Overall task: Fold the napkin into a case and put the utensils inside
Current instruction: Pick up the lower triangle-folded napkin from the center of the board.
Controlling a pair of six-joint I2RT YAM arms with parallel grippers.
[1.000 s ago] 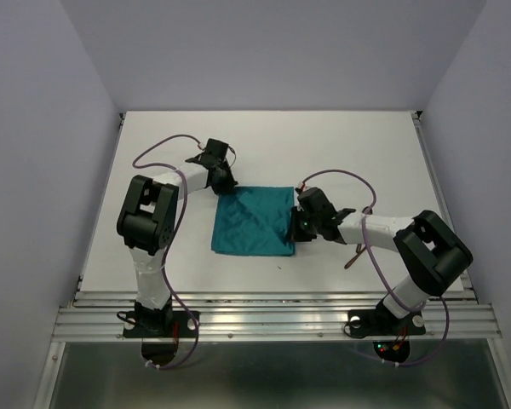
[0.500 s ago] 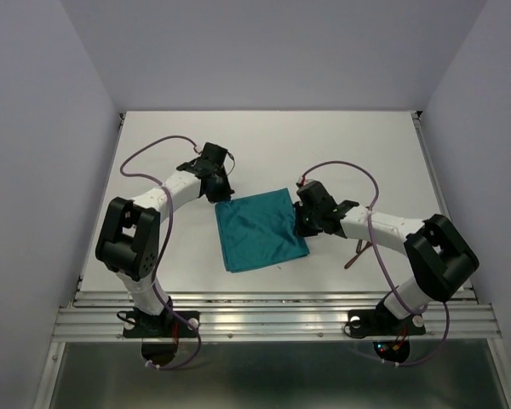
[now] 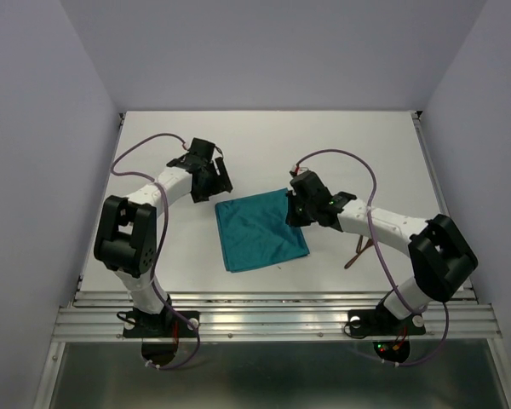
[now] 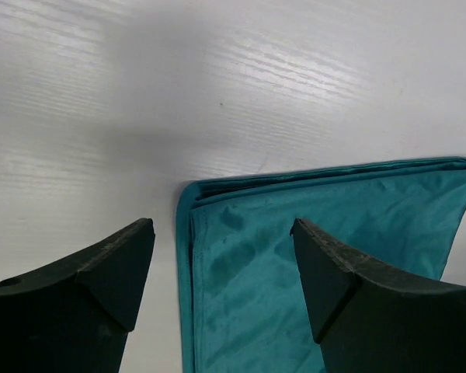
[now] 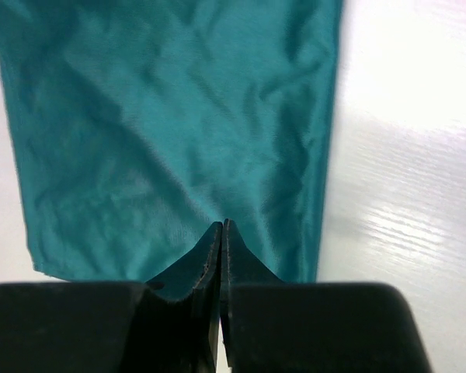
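You see the L gripper (image 4: 221, 233) wide open, holding nothing, over the far-left corner of the napkin (image 3: 261, 230). The R gripper (image 5: 221, 227) is closed, tips above the cloth near its far-right corner; it pinches no cloth. The napkin lies folded and flat at table (image 3: 341, 145) centre, btw. both arms. Two utensils lie apart, to the right.

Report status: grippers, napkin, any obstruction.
Left gripper open over far left corner of the napkin. Right gripper shut above its far right corner. Folded flat, not yet narrow. Utensils beside right arm, clear of cloth.
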